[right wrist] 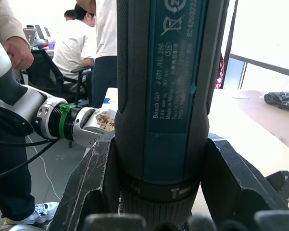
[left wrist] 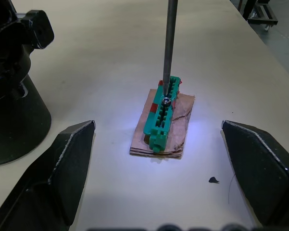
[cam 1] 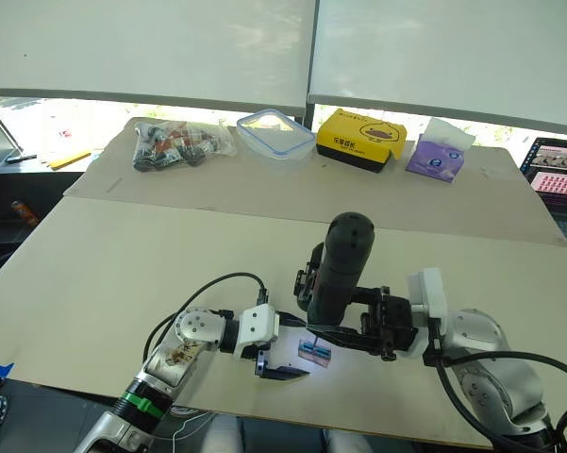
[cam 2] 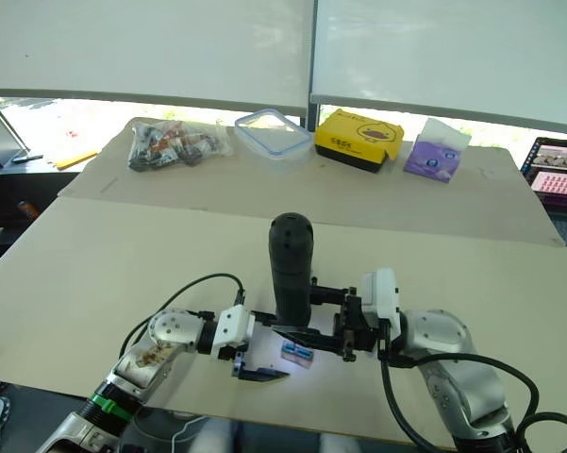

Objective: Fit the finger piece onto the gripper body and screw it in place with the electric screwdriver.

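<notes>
Beige table (cam 1: 123,274) near the windows, right gripper (right wrist: 156,192) clamped on upright electric screwdriver (cam 1: 340,269), bit on green block (left wrist: 162,114), left gripper (left wrist: 158,159) wide, near table edge.

Lower part of the frame: left arm (cam 1: 184,344) in silver metal with a green band, a brown-speckled sticker and a looping black cable, white casing ahead of black fingers, while the right arm (cam 1: 486,363) shows rounded silver-grey shells, white block, thick black cables.
</notes>
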You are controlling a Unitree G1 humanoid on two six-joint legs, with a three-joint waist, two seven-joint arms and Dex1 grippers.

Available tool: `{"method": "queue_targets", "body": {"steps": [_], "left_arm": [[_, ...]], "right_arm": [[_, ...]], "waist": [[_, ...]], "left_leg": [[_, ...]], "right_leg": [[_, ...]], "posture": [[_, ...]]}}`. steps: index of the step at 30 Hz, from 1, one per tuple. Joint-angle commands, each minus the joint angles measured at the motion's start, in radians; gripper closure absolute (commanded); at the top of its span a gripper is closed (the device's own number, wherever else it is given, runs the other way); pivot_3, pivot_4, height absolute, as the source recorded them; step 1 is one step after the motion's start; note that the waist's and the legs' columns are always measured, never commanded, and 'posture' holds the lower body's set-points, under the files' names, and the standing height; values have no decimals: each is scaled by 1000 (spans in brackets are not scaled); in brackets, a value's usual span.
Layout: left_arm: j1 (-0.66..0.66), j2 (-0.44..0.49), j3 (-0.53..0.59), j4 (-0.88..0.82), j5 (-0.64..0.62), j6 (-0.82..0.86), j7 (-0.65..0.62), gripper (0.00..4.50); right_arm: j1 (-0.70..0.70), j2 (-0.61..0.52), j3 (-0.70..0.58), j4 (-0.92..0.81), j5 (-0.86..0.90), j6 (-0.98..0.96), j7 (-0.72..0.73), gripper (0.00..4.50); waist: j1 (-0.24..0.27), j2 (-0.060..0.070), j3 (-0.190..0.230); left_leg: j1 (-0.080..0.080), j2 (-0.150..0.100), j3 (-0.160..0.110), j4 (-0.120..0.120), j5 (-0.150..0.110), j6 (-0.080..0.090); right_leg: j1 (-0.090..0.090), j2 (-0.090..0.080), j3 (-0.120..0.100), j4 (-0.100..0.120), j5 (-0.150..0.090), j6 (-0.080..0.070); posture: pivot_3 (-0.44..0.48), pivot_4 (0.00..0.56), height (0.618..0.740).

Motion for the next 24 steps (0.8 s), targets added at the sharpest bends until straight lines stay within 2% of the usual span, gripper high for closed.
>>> {"method": "queue_targets", "body": {"steps": [1,24], "left_arm": [[26,-11,-51,33,30,9,1,57],[41,-7,-58,23,37,11,12,57]], "right_arm": [[-5,0,-20,-26,22,-40,8,2572],[-11,5,1,-24,12,-32,-6,2572]], "waist": [[0,0,0],[0,4,-3]], "left_leg": [[0,0,0,0,0,0],[1,0,0,0,0,0]], "right_leg": [[0,0,0,0,0,0],[1,0,0,0,0,0]], "posture": [[0,150,740],[0,150,740]]}}
